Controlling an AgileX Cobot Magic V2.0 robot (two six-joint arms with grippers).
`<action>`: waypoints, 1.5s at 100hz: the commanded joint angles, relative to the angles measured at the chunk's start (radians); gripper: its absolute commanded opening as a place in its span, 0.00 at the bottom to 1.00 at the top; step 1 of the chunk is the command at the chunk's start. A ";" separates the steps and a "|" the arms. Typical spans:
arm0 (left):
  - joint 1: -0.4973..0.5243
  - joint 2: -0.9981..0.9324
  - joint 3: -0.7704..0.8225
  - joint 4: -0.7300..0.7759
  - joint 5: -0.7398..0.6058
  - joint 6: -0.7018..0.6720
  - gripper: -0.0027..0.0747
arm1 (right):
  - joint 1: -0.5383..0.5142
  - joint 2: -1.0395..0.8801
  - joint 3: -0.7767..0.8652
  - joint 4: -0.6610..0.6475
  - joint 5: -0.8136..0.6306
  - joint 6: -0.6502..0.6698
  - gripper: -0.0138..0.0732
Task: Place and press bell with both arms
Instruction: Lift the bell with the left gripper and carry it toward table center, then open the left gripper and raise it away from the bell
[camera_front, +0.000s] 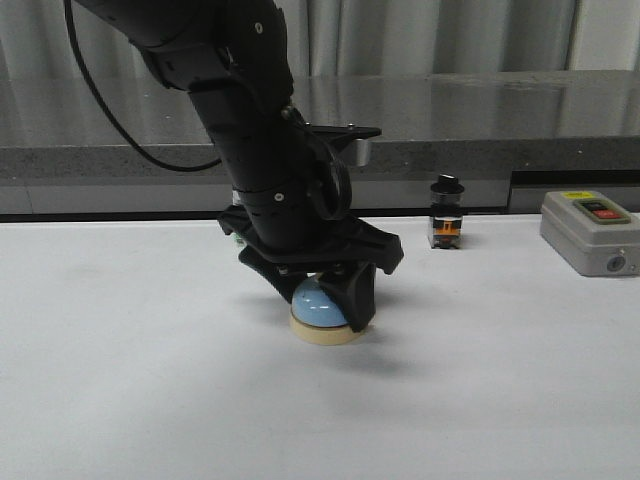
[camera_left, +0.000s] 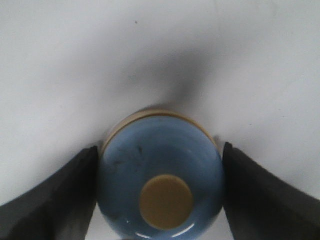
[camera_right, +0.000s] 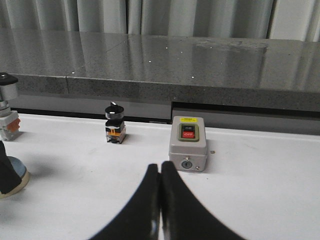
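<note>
Light-blue and cream, the bell (camera_front: 322, 312) sits on the white worktop (camera_front: 120, 380) near its middle, base flat on the surface, with the left gripper (camera_front: 322, 300) lowered over it. In the left wrist view the two black fingers (camera_left: 55, 200) stand on either side of the dome (camera_left: 160, 175), pressed against it, so the bell is held between them; its cream button (camera_left: 166, 201) faces up. The right gripper (camera_right: 160, 210) hangs above bare worktop with its fingers closed together, holding nothing. Beyond it stand a grey box with red and black buttons (camera_right: 188, 143) and a small black-knobbed switch (camera_right: 114, 123), well apart from the bell.
</note>
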 joint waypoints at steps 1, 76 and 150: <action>-0.009 -0.057 -0.032 -0.015 -0.038 0.004 0.64 | -0.006 -0.019 -0.013 -0.001 -0.088 -0.002 0.09; -0.009 -0.238 -0.032 -0.044 -0.032 0.000 0.85 | -0.006 -0.019 -0.013 -0.001 -0.088 -0.002 0.09; 0.383 -0.793 0.356 -0.038 -0.153 0.000 0.85 | -0.006 -0.019 -0.013 -0.001 -0.088 -0.002 0.09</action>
